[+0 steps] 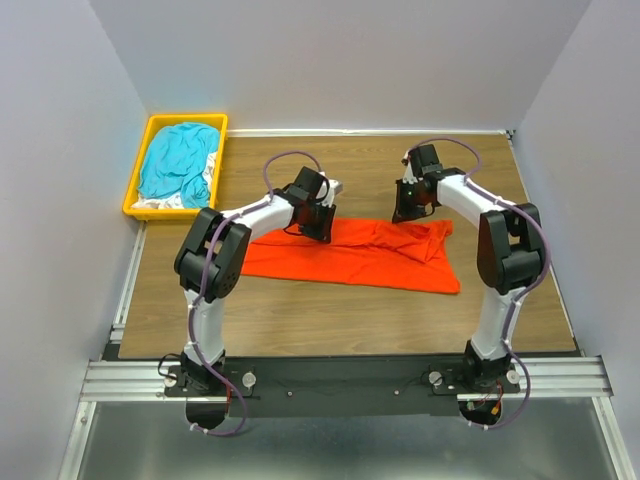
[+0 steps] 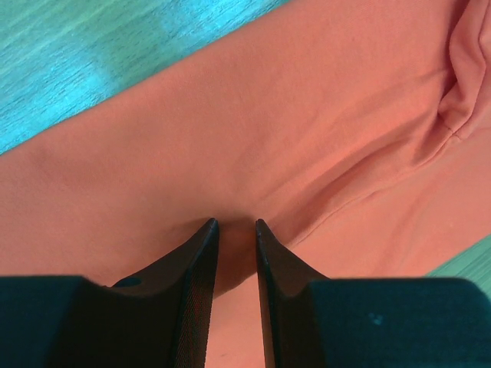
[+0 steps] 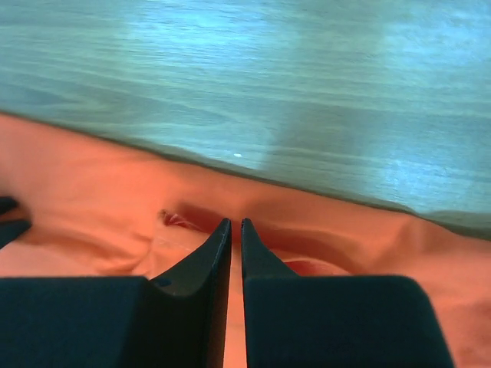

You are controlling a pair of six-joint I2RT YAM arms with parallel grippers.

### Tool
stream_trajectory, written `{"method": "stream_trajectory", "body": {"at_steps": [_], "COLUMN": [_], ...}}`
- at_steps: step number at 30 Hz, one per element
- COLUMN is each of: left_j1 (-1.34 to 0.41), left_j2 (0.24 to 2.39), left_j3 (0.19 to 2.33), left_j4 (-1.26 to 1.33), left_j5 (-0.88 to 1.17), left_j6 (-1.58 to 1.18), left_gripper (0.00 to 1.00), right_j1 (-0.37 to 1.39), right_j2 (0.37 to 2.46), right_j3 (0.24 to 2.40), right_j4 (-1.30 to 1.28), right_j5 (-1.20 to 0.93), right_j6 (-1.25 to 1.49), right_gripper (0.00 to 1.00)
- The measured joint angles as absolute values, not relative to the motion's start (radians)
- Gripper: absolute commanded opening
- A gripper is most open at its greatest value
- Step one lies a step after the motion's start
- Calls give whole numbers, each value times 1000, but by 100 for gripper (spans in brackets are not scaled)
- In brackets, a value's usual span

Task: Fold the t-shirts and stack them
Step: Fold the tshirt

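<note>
A bright orange-red t-shirt [image 1: 360, 255] lies as a long folded strip across the middle of the wooden table [image 1: 340, 320]. At its far left edge my left gripper [image 1: 318, 232] points down, its jaws [image 2: 234, 222] narrowly apart over the orange cloth [image 2: 291, 138]. My right gripper [image 1: 408, 215] is at the far right edge, and its jaws [image 3: 236, 221] are almost together on a raised fold of the same shirt [image 3: 92, 192]. A teal-blue t-shirt [image 1: 180, 160] lies crumpled in the bin on some white fabric [image 1: 160, 202].
The yellow plastic bin [image 1: 135, 190] sits at the table's far left corner. Grey walls close in the left, back and right sides. A metal rail [image 1: 340, 378] with both arm bases runs along the near edge.
</note>
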State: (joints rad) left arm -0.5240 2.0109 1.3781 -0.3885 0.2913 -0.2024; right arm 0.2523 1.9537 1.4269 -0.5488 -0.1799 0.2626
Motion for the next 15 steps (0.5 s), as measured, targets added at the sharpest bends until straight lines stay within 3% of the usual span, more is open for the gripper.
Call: {"method": "stream_trajectory", "body": {"at_steps": [8,9,13,15], "left_j1": [-525,-525,-527,-533], "left_j2": [1972,1968,1946,1945], "left_j3": [1343,1343,1371,1406], "left_j4": [-392,-392,-397,-391], "left_j5": [262,261,263,272], "left_j6": [-203,-203,-202,-202], "left_gripper": [35,35,35,35], "right_j1": [227,221,196,184], "right_j2": [1845,1796,1606,1508], "right_j3": [1313,1273,1147,1071], "right_j4": [-533,-536,-514,-480], "right_j5": [-148,-145,-142,-142], "right_j6": [303,310,340,352], "right_gripper": [18,25,39,39]}}
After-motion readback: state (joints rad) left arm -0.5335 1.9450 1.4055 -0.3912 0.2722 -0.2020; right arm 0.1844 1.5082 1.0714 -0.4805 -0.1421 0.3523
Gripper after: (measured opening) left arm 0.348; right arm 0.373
